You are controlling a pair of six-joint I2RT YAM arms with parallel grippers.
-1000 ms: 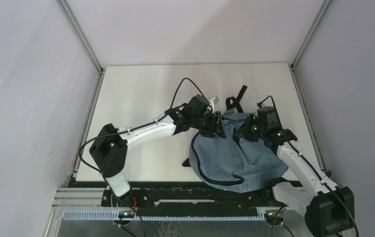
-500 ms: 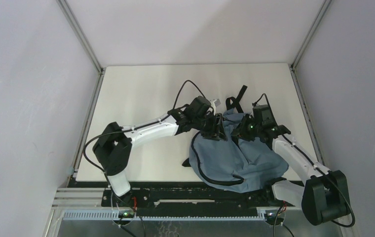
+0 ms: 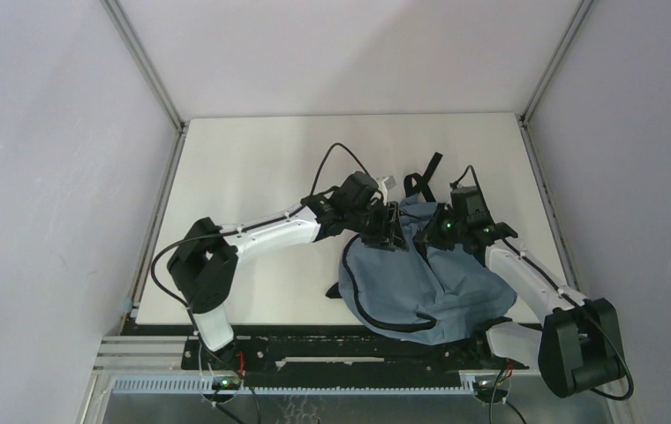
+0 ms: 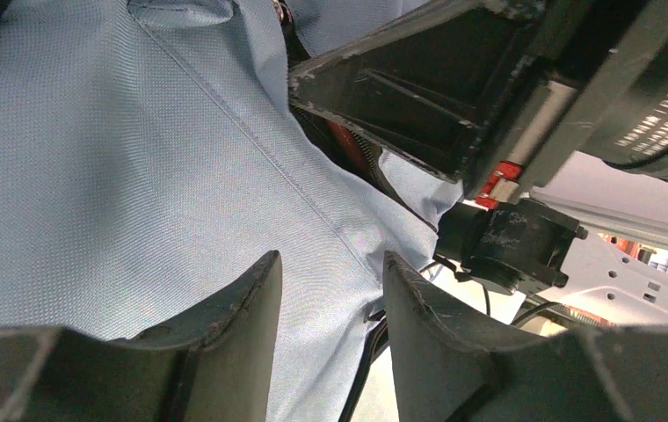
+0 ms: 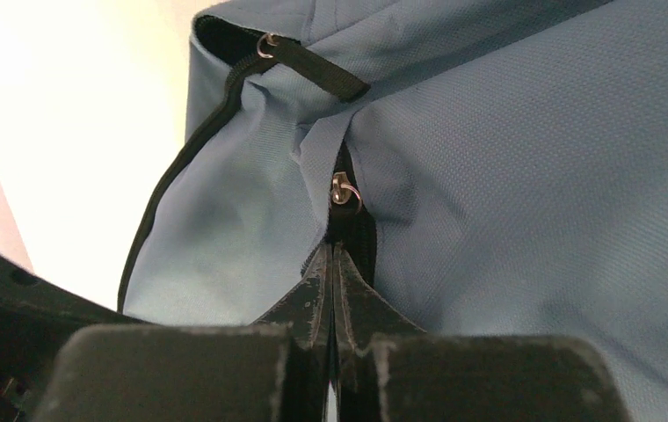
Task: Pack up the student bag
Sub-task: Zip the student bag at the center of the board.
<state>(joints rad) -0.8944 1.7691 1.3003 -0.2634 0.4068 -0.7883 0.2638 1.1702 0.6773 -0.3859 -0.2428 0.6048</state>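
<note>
**Two grippers crowding one zipper, and the grip looks sketchy**

Top view: one soft dusty-blue fabric backpack, the student bag (image 3: 420, 287), lies slumped on the white table (image 3: 252, 159). Its black straps (image 3: 424, 179) trail off the bag's far side. There are two arms, and the left gripper (image 3: 388, 233) and right gripper (image 3: 432, 233) both sit at the bag's far top edge, close together.

Left wrist view: its fingers (image 4: 234, 325) are partly apart, with blue cloth showing past the gap. As far as I can see, nothing is pinched.

Right wrist view: the fingers (image 5: 313, 299) are squeezed fully together, tips on the bag's black zipper line just under a small metal ring (image 5: 345, 189). I can't tell what exactly is caught between them. I count two rings on the bag; the other sits on a black webbing tab (image 5: 313, 63).

What worries me:
- That thin pinch could slip off on an angled pull.
- With the left one holding nothing, the floppy bag may just drag along.
- The grippers are close enough to bump each other.
</note>
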